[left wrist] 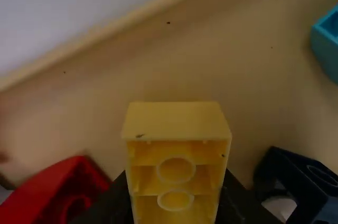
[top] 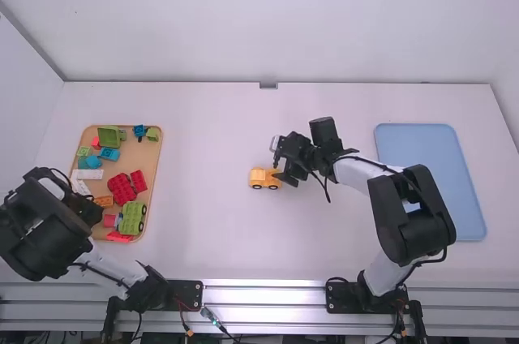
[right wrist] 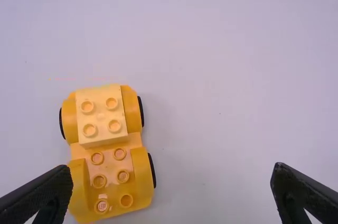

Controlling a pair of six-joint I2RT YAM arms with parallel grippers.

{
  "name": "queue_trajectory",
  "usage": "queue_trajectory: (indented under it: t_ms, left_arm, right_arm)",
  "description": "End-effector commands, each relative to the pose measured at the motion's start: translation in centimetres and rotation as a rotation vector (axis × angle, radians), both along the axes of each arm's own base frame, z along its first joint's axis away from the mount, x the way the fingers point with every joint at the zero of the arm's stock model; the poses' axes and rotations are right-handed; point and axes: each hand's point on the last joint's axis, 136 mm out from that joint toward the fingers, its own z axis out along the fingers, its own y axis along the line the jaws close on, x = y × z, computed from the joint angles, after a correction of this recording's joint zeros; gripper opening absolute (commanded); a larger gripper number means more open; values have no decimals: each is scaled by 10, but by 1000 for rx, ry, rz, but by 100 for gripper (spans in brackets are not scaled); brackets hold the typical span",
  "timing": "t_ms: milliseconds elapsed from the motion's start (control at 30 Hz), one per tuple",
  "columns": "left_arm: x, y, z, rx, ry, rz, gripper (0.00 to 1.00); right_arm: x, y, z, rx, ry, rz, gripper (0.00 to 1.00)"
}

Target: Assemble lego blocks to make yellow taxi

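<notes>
we have the yellow block (left wrist: pixel 177 121) clasped in our left gripper (left wrist: pixel 176 184) over the tray (top: pixel 160 153) at the high view's left, our right gripper (right wrist: pixel 171 171) parted near the taxi base (top: pixel 263 178) mid-frame, and should turn the block's hollow side down before pressing.

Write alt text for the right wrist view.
A yellow toy car with black wheels stands on the white table, a paler yellow four-stud block on one end and bare studs on the rest. The right gripper is close by, its fingers wide apart.
</notes>
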Motion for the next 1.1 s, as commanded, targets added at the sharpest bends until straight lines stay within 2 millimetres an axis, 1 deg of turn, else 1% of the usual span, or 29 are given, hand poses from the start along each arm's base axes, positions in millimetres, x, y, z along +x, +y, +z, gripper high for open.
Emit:
queue_trajectory:
  t_ms: [0,133,167,267,333,400,467,633,700,767,800,833,867,900,933,967,1000,1067]
  left_arm:
    - [-16,-13,-17,-42,69,-11,34]
    - [-15,-12,-17,-40,67,-11,31]
    - [-15,-12,-17,-39,67,-11,27]
    - [-16,-12,-17,-42,68,-8,21]
    - [-16,-13,-17,-43,70,-17,22]
    - [-14,-11,-16,-31,67,-64,23]
    - [-14,-6,-15,-8,63,-134,20]
    - [-16,-7,-8,-6,65,-155,19]
    - [-15,-6,0,14,59,-197,17]
    - [-11,-4,8,42,46,-254,4]
    - [-9,-3,14,62,38,-287,2]
    - [-8,-2,23,87,31,-313,2]
    - [-7,-1,27,96,28,-322,2]
    - [-6,0,38,128,17,-352,2]
    - [-5,2,44,149,12,-370,4]
    - [-2,5,56,196,3,-424,4]
    - [-1,6,59,208,-2,-439,5]
    - [14,10,85,319,-45,-605,6]
  right_arm:
    - [-1,0,6,10,-8,3,99]
    - [-1,0,6,10,-8,3,99]
    - [-1,0,6,9,-8,2,99]
    - [-1,0,6,10,-8,3,99]
    - [-1,0,6,10,-8,3,99]
    - [-1,0,6,10,-8,3,99]
    - [-1,0,6,10,-8,3,99]
    - [-1,0,6,10,-9,3,99]
    - [-1,0,6,10,-9,3,99]
    - [-1,0,6,10,-9,4,99]
    - [-1,0,6,11,-10,4,99]
    - [0,0,7,12,-13,3,99]
    - [0,0,7,13,-15,3,99]
    - [0,0,8,14,-19,4,99]
    - [1,1,8,15,-20,4,99]
    - [2,1,9,22,-21,-2,99]
    - [3,2,10,26,-19,-8,99]
    - [9,4,16,62,-1,-56,99]
